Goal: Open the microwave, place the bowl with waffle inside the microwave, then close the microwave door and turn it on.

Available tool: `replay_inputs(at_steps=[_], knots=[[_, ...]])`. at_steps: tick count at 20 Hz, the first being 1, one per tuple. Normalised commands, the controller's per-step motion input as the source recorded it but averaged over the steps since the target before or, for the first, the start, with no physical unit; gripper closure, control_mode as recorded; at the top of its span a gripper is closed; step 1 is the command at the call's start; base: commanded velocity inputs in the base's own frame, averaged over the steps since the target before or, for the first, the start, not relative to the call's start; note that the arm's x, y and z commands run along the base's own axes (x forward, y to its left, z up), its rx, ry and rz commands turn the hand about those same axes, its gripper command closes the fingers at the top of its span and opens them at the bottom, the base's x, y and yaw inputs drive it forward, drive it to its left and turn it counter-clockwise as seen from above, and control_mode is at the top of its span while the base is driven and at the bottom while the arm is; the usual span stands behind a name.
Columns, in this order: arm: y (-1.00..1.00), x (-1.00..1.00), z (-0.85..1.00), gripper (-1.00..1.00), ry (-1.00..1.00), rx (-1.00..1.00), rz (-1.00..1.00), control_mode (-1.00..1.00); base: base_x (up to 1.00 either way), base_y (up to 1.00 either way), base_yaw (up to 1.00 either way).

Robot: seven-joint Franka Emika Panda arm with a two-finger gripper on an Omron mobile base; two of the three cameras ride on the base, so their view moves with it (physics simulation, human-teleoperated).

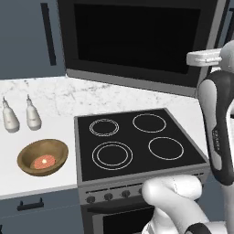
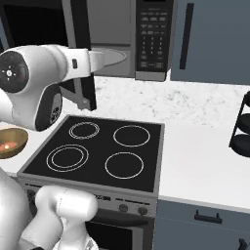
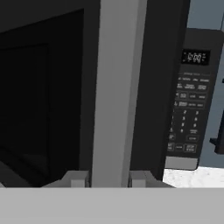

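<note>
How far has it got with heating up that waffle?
Early days. The black microwave door is partly swung open, showing the grey inside and round glass turntable. The gripper is shut on the door's grey edge, so opening is in hand. The round wooden bowl with the orange waffle sits on the counter; loading, closing and starting remain.

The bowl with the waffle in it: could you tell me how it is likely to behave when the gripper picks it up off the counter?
The bowl looks like rigid wood, so it should probably hold its shape. Its shallow, rounded walls might let it tilt in a rim grasp. The waffle lies loose at the bottom and could slide if that happens.
</note>
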Motion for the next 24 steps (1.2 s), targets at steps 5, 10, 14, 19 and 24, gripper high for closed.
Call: replay_inputs(at_steps=[5, 10, 14, 19, 24], knots=[[0.64, -1.00, -0.04, 1.00, -0.11, -0.16, 0.00, -1.00, 0.00, 0.00, 0.00], [0.58, -0.94, 0.00, 1.00, -0.13, -0.15, 0.00, -1.00, 0.00, 0.00, 0.00], [0.34, -0.46, 0.00, 1.00, -0.04, -0.09, 0.00, -1.00, 0.00, 0.00, 0.00], [0.00, 0.00, 0.00, 1.00, 0.00, 0.00, 0.00, -1.00, 0.00, 0.00, 0.00], [0.00, 0.00, 0.00, -1.00, 0.00, 0.00, 0.00, -1.00, 0.00, 0.00, 0.00]])
